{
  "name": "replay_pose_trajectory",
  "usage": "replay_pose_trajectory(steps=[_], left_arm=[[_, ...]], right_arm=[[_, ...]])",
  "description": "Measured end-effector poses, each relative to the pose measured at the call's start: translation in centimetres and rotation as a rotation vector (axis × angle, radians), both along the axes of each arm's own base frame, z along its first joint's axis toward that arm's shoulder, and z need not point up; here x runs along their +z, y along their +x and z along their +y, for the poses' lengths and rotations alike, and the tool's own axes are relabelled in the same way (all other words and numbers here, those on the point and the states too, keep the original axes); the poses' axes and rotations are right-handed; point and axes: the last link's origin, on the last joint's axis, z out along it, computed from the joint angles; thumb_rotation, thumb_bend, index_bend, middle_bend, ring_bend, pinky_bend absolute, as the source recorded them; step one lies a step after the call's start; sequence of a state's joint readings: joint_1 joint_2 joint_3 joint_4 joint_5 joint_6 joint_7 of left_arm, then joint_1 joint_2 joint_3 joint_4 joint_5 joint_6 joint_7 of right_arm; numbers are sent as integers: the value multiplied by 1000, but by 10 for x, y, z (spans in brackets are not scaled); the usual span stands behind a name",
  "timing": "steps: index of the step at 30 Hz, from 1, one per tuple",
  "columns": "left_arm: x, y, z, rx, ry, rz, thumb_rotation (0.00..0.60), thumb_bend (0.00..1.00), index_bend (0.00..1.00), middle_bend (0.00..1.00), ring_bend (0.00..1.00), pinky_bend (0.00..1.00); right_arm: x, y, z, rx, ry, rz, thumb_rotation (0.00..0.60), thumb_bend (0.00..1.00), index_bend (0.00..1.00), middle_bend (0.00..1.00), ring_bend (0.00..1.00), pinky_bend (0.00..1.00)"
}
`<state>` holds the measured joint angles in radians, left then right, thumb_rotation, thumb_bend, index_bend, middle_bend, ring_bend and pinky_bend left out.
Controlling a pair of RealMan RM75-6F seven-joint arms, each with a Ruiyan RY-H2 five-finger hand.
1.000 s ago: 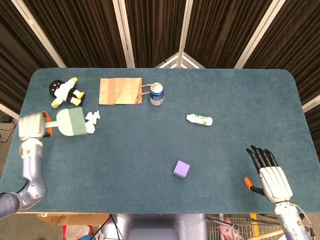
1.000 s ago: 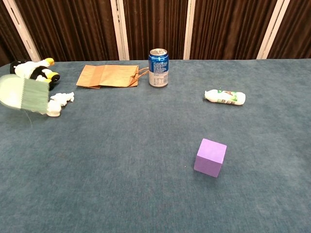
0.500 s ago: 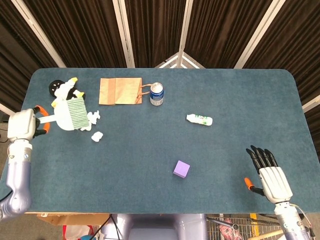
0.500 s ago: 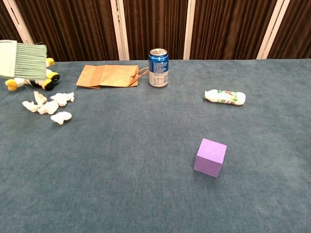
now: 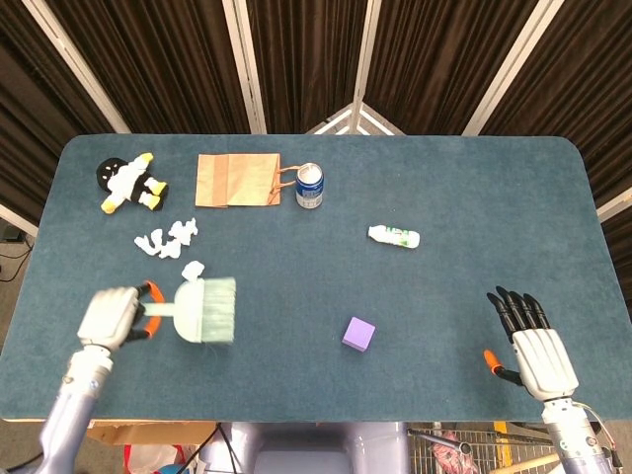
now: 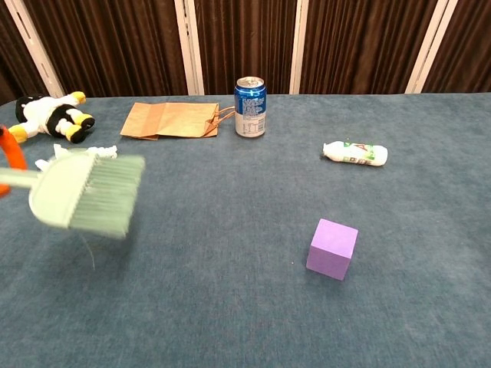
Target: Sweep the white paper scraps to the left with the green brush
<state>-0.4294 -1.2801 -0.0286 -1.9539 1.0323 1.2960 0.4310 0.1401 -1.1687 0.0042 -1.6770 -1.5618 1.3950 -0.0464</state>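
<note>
My left hand grips the handle of the green brush near the table's front left. The brush head is blurred and hangs just nearer than the white paper scraps. Those scraps lie in a small loose group below the penguin toy; in the chest view most of the scraps are hidden behind the brush. My right hand rests at the front right edge, fingers spread, holding nothing.
A penguin plush lies at the back left. A brown paper bag and a blue can sit behind the middle. A small white bottle lies right of centre, and a purple cube stands nearer the front.
My left hand has swung the brush from up beside the penguin toy down and right, toward the front. The scraps lie where they were half a second ago. The right hand is still.
</note>
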Motion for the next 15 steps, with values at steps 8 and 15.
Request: replay_pose_trajectory(steps=[8, 15], left_arm=[[-12, -7, -25, 8, -88, 65, 600, 186, 78, 186, 187, 248], [16, -20, -34, 51, -49, 74, 600, 182, 57, 147, 153, 203]], right_arm=[[1, -1, -1, -1, 1, -3, 600, 344, 0, 0, 0, 0], [0, 0, 0, 5, 4, 1, 600, 344, 0, 0, 0, 0]])
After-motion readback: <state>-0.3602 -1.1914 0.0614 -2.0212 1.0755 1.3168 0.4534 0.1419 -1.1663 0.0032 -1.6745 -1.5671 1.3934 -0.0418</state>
